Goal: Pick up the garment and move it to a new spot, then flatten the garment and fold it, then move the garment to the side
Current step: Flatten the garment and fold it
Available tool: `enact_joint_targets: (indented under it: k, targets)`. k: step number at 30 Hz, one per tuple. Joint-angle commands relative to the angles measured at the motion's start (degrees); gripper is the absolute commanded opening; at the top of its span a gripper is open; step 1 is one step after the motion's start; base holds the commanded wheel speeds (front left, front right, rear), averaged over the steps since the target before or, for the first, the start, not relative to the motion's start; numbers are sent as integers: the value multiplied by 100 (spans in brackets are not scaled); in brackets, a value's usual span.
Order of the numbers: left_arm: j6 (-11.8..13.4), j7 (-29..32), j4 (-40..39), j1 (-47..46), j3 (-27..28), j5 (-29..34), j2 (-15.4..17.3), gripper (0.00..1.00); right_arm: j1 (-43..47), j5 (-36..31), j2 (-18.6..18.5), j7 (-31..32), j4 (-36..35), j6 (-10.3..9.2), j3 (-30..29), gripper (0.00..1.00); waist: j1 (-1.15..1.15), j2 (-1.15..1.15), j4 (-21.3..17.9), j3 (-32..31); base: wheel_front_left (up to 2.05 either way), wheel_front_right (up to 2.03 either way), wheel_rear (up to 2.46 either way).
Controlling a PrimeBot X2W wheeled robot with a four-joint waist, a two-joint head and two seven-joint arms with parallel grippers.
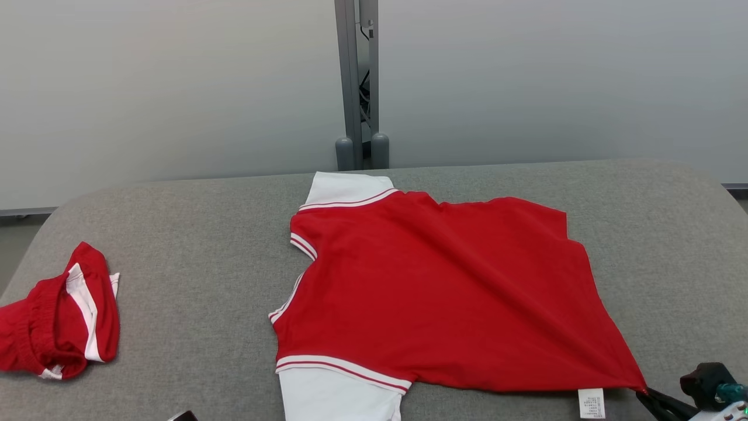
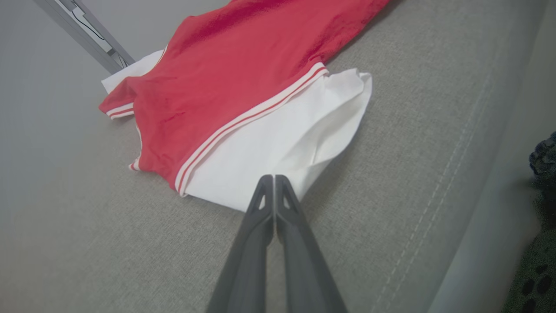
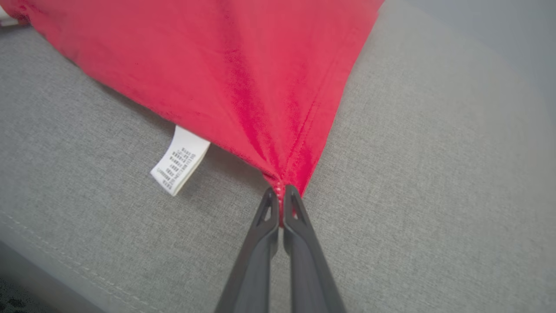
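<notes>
- Far left: a crumpled red-and-white cloth lies on the grey padded table, well apart from your garment.
- Left gripper: your fingers are closed on the end of a white sleeve. The tips sit at the near edge of the white sleeve.
- Centre: the garment, a red shirt with white sleeves and striped red-and-white trim, lies spread on the table. Neck end is to the left, hem to the right. One sleeve points to the far side, the other to the near edge.
- Behind the shirt, past the table's far edge, a grey metal post stands against the pale wall.
- Near right: a white care label sticks out from under the near hem, flat on the table.
- Far right: your right gripper is clamped on the shirt's hem corner. Taut creases run from that pinch back into the red body.
</notes>
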Motion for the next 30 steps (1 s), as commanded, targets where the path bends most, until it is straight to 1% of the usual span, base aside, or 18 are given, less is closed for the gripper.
enact_joint_targets:
  k: [1, 4, 8, 14, 17, 24, 27, 30]
  targets:
    - [-2, -4, 35, 0, 32, -56, 52, 0, -71, 80, -76, -7, -70, -4, 187, 0, 0, 0, -10, -21, 0, 0, 0]
    - [-3, -4, -38, 80, -97, -147, 77, 0, -163, 199, -165, -7, -198, -4, 482, 0, 0, 0, -47, -39, 0, 0, 0]
    - [-3, -3, -228, 109, -632, -425, 311, 0, -288, 326, -223, -7, -322, -4, 786, 0, 0, 0, -100, -45, 0, 0, 0]
    - [-4, -4, -488, -35, -1362, -831, 705, 0, -374, 448, -320, -7, -444, -4, 972, 0, 0, 0, -135, -39, 0, 0, 0]
    - [-3, -4, -563, -128, -1549, -965, 823, 0, -380, 480, -353, -7, -496, -4, 1011, 0, 0, 0, -130, -37, 0, 0, 0]
    - [-3, -4, -692, -223, -1713, -1011, 902, 0, -457, 434, -463, -7, -619, -4, 1038, 0, 0, 0, -116, -28, 0, 0, 0]
    - [-3, -4, -720, -266, -1611, -983, 905, 0, -531, 347, -499, -7, -666, -4, 983, 0, 0, 0, -108, -24, 0, 0, 0]
    - [-3, -4, -809, -344, -1281, -886, 895, 0, -569, 258, -547, -7, -666, -4, 883, 0, 0, 0, -90, -8, 0, 0, 0]
